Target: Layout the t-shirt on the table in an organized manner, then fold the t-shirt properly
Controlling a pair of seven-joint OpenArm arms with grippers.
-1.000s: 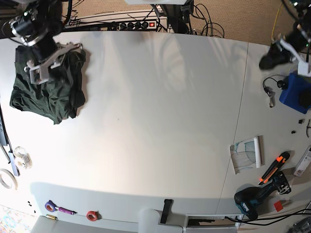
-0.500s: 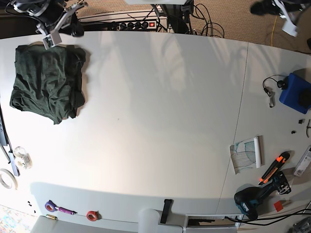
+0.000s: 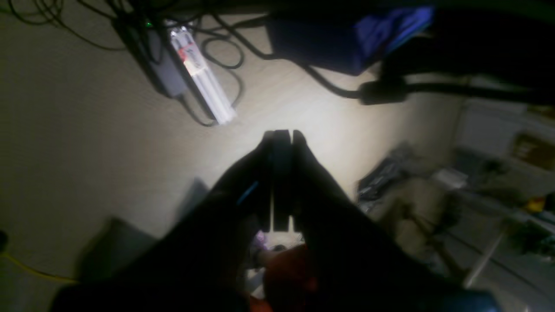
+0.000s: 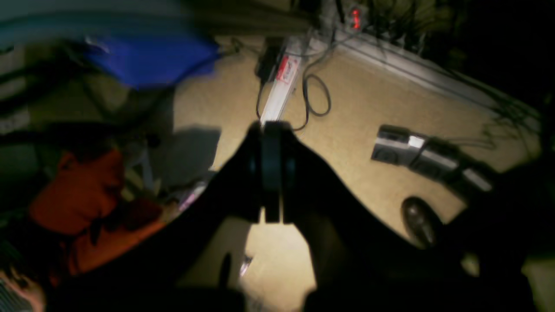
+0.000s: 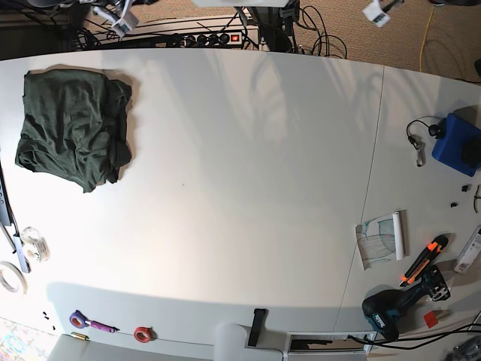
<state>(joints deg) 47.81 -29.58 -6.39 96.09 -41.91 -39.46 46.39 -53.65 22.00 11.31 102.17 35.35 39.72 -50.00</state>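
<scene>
**Both pincers closed and empty; shirt lies bundled at a tabletop corner**

The left pincer [image 3: 282, 135] has its two dark fingers pressed together, with no gap at the tips and nothing between them. It hangs above beige floor, where a white power strip [image 3: 201, 82] lies among black cables. The right pincer [image 4: 271, 128] is drawn just as tight, tips meeting, gripping nothing, and it too is over the floor. In the base view the dark green t-shirt [image 5: 71, 128] lies as a rumpled, folded bundle on the white tabletop [image 5: 240, 188], near that view's upper left corner, on the right arm's side. Neither pincer touches it. A blue case [image 5: 455, 143] and a drill [image 5: 391, 308] sit well apart from it, along the opposite side.
</scene>
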